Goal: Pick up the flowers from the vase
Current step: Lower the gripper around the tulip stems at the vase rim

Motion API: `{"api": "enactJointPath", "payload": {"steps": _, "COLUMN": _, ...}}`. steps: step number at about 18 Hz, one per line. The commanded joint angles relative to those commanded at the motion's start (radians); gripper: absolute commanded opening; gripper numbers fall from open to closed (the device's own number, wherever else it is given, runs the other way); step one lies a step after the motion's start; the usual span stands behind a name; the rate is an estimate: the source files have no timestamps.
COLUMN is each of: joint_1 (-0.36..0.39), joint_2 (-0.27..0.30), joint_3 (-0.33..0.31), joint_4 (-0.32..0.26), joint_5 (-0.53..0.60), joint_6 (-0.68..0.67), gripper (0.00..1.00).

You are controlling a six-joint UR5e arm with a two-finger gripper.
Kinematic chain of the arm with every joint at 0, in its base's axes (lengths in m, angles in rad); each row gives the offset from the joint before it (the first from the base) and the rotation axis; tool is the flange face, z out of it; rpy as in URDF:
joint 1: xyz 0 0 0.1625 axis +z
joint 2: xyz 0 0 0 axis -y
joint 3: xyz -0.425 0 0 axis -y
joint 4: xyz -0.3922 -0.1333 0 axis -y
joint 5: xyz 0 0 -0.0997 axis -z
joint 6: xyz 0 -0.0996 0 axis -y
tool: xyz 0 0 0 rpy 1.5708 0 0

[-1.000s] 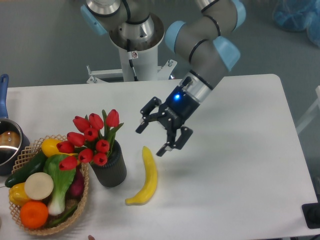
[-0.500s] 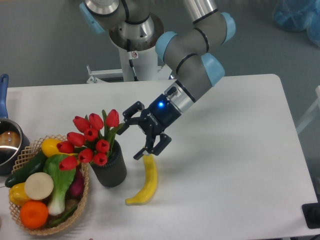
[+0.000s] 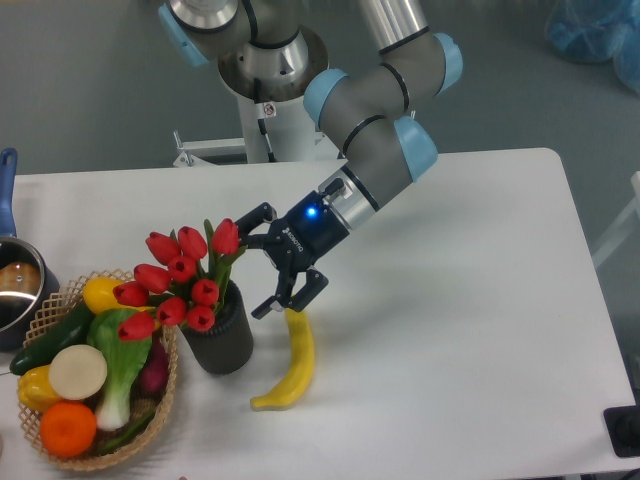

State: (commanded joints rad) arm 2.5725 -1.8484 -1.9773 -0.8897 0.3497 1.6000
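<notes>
The flowers (image 3: 182, 280), red tulip buds with green leaves, stand in the dark ribbed vase (image 3: 220, 335) at the left of the white table. My gripper (image 3: 254, 262) is open just to the right of the bunch, level with the rightmost bud. One finger reaches toward that bud and the other hangs lower, above the vase's right side. Nothing is between the fingers.
A yellow banana (image 3: 290, 362) lies right of the vase, under the gripper. A wicker basket (image 3: 158, 420) of vegetables and fruit sits touching the vase on the left. A metal pot (image 3: 15, 290) with a blue handle is at the left edge.
The arm has swung left over the table, carrying the open gripper from above the banana to right beside the tulips. The flowers and vase have not moved.
</notes>
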Motion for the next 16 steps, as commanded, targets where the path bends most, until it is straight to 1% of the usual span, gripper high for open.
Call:
{"api": "enactJointPath", "payload": {"steps": 8, "joint_1": -0.04, "joint_2": -0.023, "joint_3": 0.003, "joint_4": -0.002, "joint_5": -0.011, "joint_6": -0.002, "gripper": 1.0}}
{"api": "enactJointPath", "payload": {"steps": 16, "joint_1": -0.054, "joint_2": -0.038, "joint_3": 0.011, "joint_4": 0.0, "joint_5": -0.049, "joint_6": -0.005, "gripper": 1.0}}
